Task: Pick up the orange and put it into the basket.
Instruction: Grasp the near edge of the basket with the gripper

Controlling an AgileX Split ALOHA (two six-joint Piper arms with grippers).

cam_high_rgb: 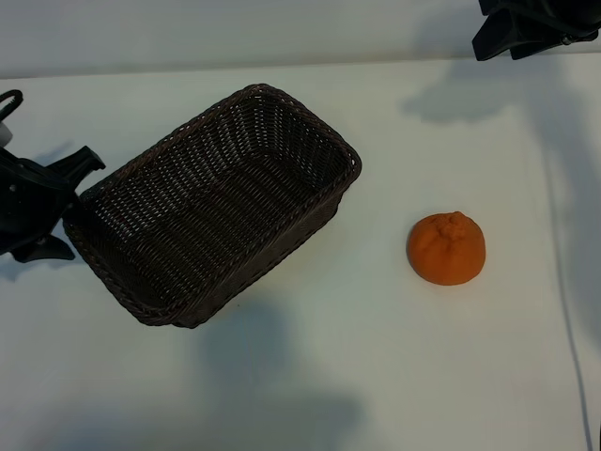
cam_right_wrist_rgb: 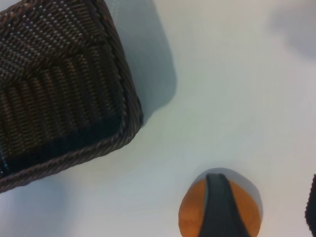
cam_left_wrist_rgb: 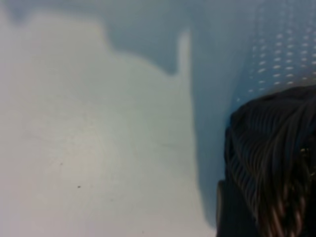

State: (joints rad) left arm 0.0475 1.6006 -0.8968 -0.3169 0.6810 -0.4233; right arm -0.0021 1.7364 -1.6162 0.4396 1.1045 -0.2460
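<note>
The orange [cam_high_rgb: 446, 248] sits alone on the white table [cam_high_rgb: 310, 376], well apart from the wicker basket [cam_high_rgb: 282, 122] and on my right arm's side of it. My right pincer [cam_right_wrist_rgb: 266, 207] hangs open well beyond the fruit, holding nothing. I judge the orange firm, light, its dimpled skin grippy; I'd clasp its widest middle. My left pincer [cam_high_rgb: 56, 211] waits open by the basket's end.
</note>
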